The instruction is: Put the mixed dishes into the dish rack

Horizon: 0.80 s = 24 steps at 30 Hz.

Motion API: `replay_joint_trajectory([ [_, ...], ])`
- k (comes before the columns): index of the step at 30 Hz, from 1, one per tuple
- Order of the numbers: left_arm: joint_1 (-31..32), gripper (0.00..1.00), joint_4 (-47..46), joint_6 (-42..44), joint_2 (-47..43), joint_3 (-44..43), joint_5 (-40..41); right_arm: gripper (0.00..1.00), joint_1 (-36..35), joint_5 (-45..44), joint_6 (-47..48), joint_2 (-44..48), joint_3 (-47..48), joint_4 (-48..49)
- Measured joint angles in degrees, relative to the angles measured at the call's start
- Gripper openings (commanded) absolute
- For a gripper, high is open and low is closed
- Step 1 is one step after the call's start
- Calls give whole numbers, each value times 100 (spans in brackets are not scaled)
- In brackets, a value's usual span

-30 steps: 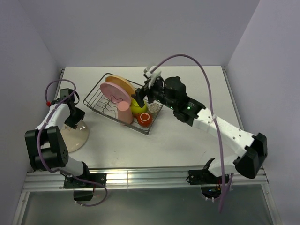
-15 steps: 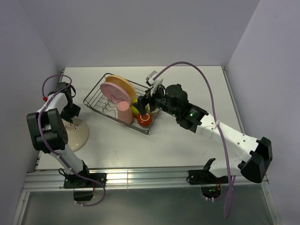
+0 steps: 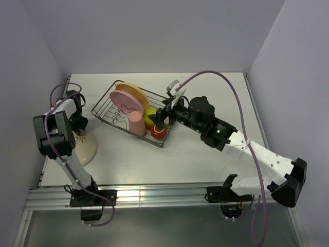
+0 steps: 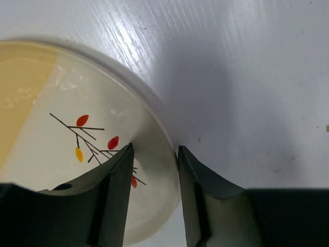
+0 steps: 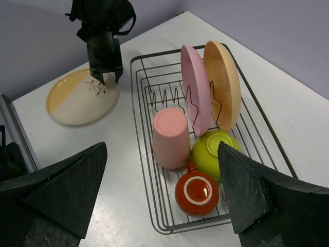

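The dish rack (image 3: 105, 109) holds the pink plate (image 3: 125, 101) and tan-orange plate (image 3: 138, 91) upright, plus the upturned salmon-pink tumbler (image 3: 136, 124), lime-green bowl (image 3: 149, 116) and red mug (image 3: 158, 131). They also show in the right wrist view: the rack (image 5: 139, 77), tumbler (image 5: 171, 137), bowl (image 5: 216, 146), mug (image 5: 197, 192). I cannot make out the grey-beige cup. The pale cream plate (image 3: 86, 148) lies flat on the table left of the rack. My left gripper (image 4: 154, 160) points down and is closing on its rim (image 4: 162, 149). My right gripper (image 5: 162, 144) is open and empty above the rack's near right end.
White table (image 3: 205, 92) between lilac walls. The right arm (image 3: 231, 139) stretches across the table's right half. A metal rail (image 3: 154, 195) runs along the near edge. The left arm (image 3: 54, 139) stands folded by the left wall.
My right gripper has shifted slightly over the rack, open. My left arm has folded upright while its gripper stays at the cream plate's far rim.
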State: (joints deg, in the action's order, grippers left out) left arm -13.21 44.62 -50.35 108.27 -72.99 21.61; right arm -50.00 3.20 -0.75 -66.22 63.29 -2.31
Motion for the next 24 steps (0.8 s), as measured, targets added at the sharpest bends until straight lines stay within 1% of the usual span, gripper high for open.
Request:
replay_joint_trajectory([
  [3,11,35,-26,24,15,-7,39,95,0,-46,0,7,-13,-9],
  [4,11,26,-37,31,26,-15,48,95,0,-63,0,11,-26,-4],
  [6,11,14,-90,37,33,-31,39,95,0,-79,0,31,-68,-7],
  [7,2,2,-118,35,33,-37,22,95,0,-81,0,39,-87,-17],
  [8,-2,0,-133,15,33,-44,7,95,-2,-85,0,44,-101,-28],
  [17,-151,0,-50,11,-13,-50,-81,95,-96,-212,-22,24,-98,-33],
  [24,-223,0,42,81,-588,511,-323,95,-498,-160,-518,-616,184,-33],
])
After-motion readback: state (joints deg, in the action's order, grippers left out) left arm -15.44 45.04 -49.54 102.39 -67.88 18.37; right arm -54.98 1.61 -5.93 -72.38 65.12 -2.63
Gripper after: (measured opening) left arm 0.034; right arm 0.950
